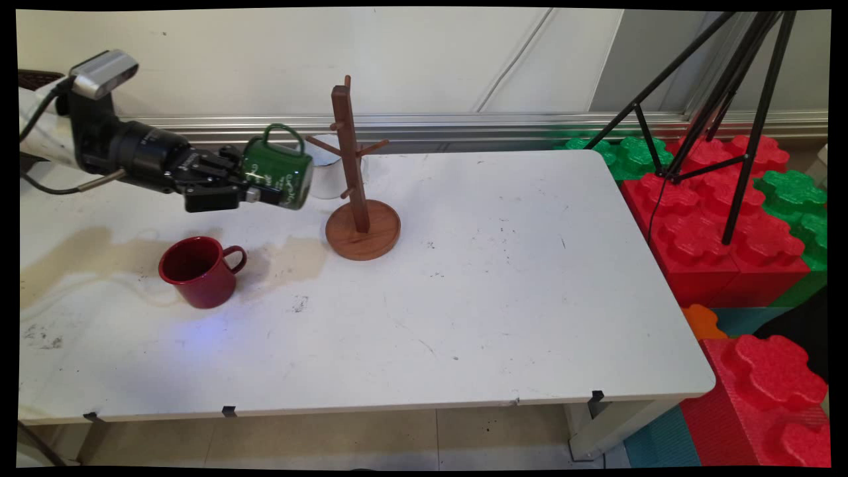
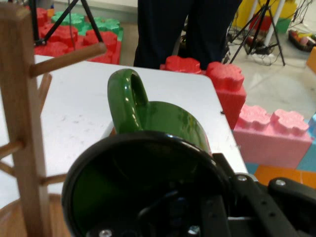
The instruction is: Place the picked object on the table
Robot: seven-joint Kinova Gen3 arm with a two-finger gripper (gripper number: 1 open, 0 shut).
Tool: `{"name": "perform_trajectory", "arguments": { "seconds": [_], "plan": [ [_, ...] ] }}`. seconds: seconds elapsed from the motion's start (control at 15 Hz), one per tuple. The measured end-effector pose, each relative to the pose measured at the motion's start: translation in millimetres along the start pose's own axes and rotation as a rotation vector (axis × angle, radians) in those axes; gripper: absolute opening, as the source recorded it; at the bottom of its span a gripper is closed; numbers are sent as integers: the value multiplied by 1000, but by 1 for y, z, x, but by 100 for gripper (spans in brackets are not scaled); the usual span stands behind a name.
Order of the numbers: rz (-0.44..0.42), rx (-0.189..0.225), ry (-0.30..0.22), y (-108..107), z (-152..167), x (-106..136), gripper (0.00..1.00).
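The tool (image 1: 268, 192) is clamped on the rim of a green mug (image 1: 278, 172), holding it in the air on its side above the surface (image 1: 503, 278). One finger reaches inside the mug's mouth and the other presses the outer wall, as the hand view shows from close behind the rim.

The green mug is glossy enamel, dark green outside and darker within, with a thin black rim (image 2: 148, 143) and pale lettering on its side. Its loop handle (image 1: 281, 132) points up, and its base faces the wooden mug tree (image 1: 354, 172). The mug hangs just beside the tree, on the arm's side of it, at the height of the tree's middle pegs and not touching them.

The mug tree is a brown upright post with short slanted pegs, standing on a round wooden base (image 1: 363, 230). Behind the tree, partly hidden by the post and the green mug, stands a white cup (image 1: 328, 175). A red mug (image 1: 199, 270) stands upright in front of the tree and to the arm's side, below the tool, with its handle turned toward the tree's base. A brownish shadow lies on the surface between the red mug and the tree's base.
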Motion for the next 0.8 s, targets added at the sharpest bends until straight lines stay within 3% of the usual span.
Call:
{"name": "perform_trajectory", "arguments": {
  "seconds": [0.8],
  "plan": [
    [116,102,-190,-19,-62,-11,0]
  ]
}}
